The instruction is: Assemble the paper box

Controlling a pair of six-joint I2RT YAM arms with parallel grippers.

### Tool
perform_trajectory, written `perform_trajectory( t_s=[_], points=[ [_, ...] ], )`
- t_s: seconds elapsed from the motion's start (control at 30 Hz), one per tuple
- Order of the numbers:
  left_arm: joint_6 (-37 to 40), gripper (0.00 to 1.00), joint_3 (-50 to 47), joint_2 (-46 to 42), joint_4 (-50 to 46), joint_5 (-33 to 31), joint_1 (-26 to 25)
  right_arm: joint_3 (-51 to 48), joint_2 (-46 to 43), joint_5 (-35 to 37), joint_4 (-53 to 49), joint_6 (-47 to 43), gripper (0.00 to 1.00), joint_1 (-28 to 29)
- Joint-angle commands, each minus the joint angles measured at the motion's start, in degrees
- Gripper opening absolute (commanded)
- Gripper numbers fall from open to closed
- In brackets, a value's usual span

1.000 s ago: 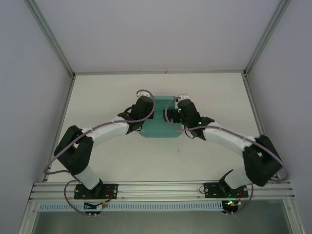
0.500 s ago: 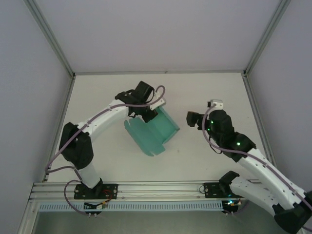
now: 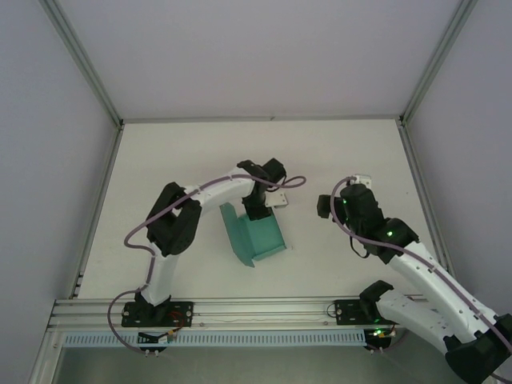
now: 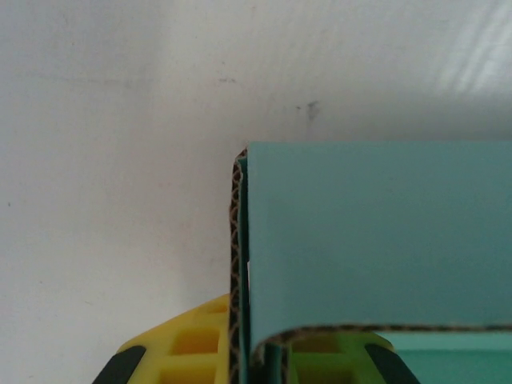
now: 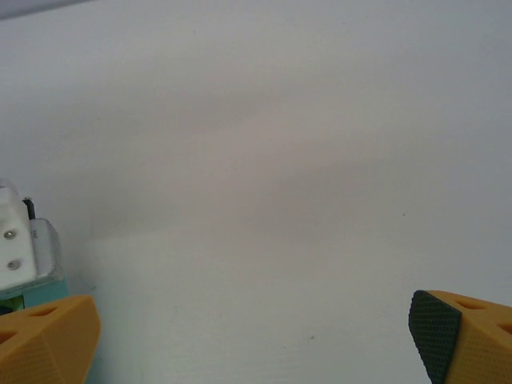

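Observation:
The teal paper box (image 3: 256, 237) is partly folded, with one wall raised, and rests on the white table (image 3: 176, 160) near the middle. My left gripper (image 3: 258, 210) comes down onto its far edge. In the left wrist view the yellow fingers (image 4: 180, 346) are shut on a double corrugated wall of the paper box (image 4: 376, 240), my left gripper (image 4: 240, 340) pinching that wall edge-on. My right gripper (image 3: 324, 206) hovers to the box's right, apart from it. Its orange fingers (image 5: 48, 336) stand wide, and my right gripper (image 5: 252, 328) has bare table between them.
Grey enclosure walls and aluminium posts (image 3: 102, 96) ring the table on three sides. A metal rail (image 3: 264, 308) with both arm bases runs along the near edge. A white part of the left wrist (image 5: 14, 244) shows at the left edge of the right wrist view.
The right gripper drew back to the right. The left arm swung the box round and brought it closer to the near edge, still gripping its wall.

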Motion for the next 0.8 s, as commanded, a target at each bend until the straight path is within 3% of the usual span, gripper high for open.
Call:
perform_trajectory(
  t_s=[0.0, 0.27, 0.47, 0.57, 0.77],
  points=[
    [-0.4, 0.00, 1.3, 4.2, 0.7, -10.4, -1.9, -0.7, 0.4, -1.0, -0.2, 0.6, 1.00, -1.1],
    [-1.2, 0.00, -0.9, 10.9, 15.0, -27.9, -4.4, -2.1, 0.6, -2.7, 1.7, 1.3, 1.00, -3.0],
    [-0.7, 0.00, -4.3, 10.5, 20.1, -26.6, -4.5, -2.7, 1.8, -5.2, 2.5, 1.1, 1.00, -4.9],
    [-0.2, 0.21, -5.6, 6.6, 20.1, -23.6, -4.4, -2.7, 2.2, -5.9, 2.7, 0.5, 1.00, -5.3],
    [2.3, 0.43, -4.5, -0.2, 16.1, -18.0, -3.3, -3.7, 1.9, -6.7, 5.1, -2.4, 1.00, -6.4]
  ],
)
